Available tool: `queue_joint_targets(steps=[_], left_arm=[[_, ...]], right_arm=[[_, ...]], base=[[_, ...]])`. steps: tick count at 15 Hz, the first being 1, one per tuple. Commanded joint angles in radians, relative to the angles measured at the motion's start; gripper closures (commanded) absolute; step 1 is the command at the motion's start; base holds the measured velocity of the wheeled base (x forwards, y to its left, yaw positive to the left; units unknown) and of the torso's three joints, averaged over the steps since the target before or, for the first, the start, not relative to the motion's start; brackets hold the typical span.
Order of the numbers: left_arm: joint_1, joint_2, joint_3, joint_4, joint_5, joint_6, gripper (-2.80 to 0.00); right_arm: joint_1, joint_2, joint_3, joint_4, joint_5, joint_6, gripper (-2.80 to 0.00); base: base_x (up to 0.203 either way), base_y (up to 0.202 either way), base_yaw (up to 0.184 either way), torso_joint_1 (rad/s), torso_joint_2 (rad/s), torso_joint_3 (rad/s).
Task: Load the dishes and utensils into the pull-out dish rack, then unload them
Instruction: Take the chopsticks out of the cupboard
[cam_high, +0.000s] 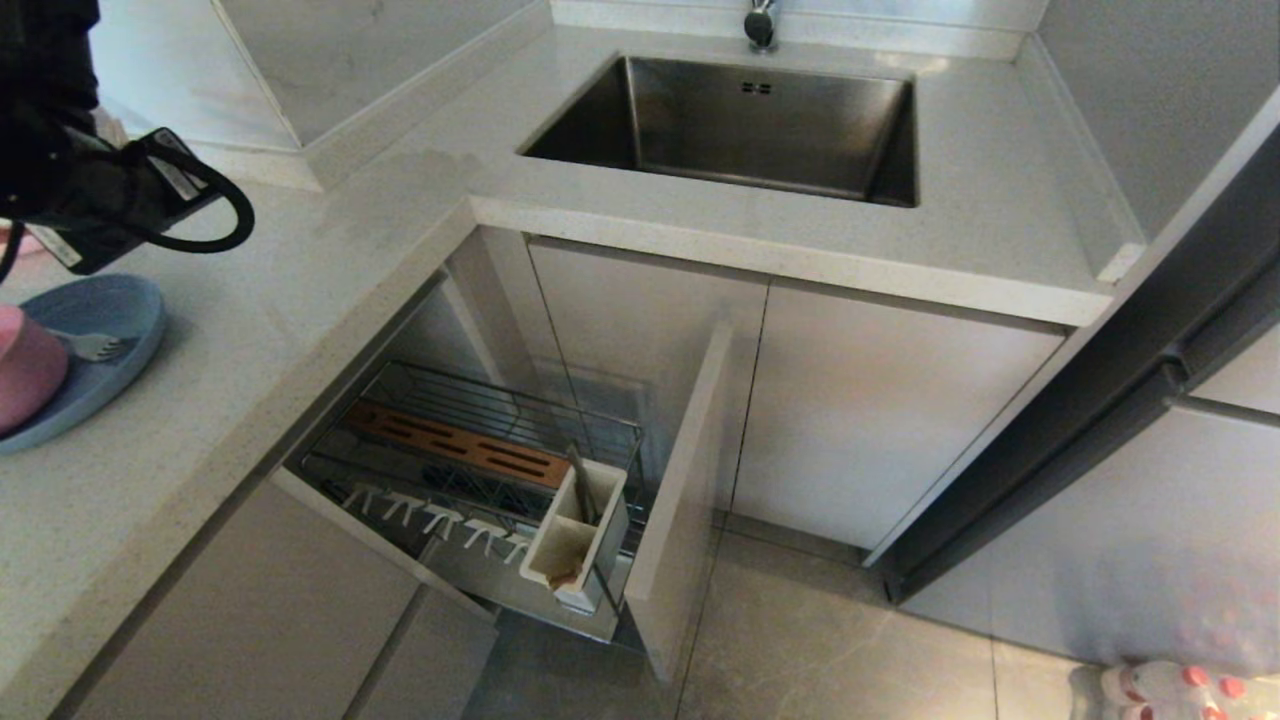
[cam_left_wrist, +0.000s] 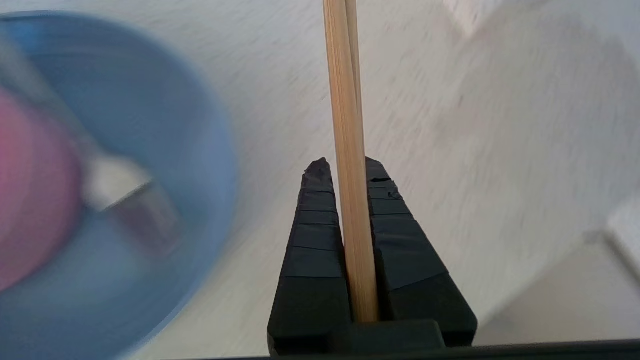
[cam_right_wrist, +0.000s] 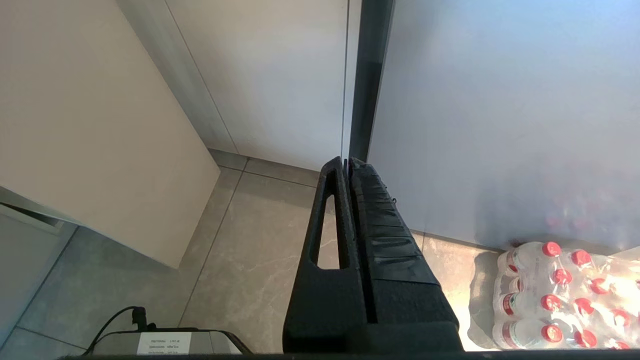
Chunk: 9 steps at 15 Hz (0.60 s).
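Wood chopsticks (cam_left_wrist: 350, 200) clamped, left gripper (cam_left_wrist: 346, 167) (above counter).

Rectangular steel sink (cam_high: 760, 125) at top centre in pale stone countertop (cam_high: 330, 260); shrink-wrapped red-capped water bottles (cam_right_wrist: 560, 295) at lower right.

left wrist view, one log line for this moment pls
left gripper: shut on chopsticks | above counter beside blue plate | right gripper: shut, parked

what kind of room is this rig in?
Most likely a home-style kitchen: a steel sink set in a pale countertop, cabinets below, and a pull-out dish rack standing open.
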<state>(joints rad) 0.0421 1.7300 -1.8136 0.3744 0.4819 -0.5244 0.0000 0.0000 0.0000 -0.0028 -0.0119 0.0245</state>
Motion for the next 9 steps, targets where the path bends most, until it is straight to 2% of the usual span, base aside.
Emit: queue_joint_targets(steps=[1, 4, 9], left_arm=[[0.007, 0.067, 0.001, -0.059, 0.003, -0.014, 0.00], [0.023, 0.121, 0.006, -0.177, 0.016, -0.046, 0.00], [0.033, 0.175, -0.003, -0.190, 0.024, -0.107, 0.00]], right_arm=[[0.000, 0.000, 0.000, 0.000, 0.000, 0.000, 0.00], [0.000, 0.001, 0.000, 0.000, 0.000, 0.000, 0.00], [0.000, 0.000, 0.000, 0.000, 0.000, 0.000, 0.00]], base=[[0.000, 0.000, 0.000, 0.000, 0.00, 0.000], [0.000, 0.000, 0.000, 0.000, 0.00, 0.000], [0.000, 0.000, 0.000, 0.000, 0.00, 0.000]])
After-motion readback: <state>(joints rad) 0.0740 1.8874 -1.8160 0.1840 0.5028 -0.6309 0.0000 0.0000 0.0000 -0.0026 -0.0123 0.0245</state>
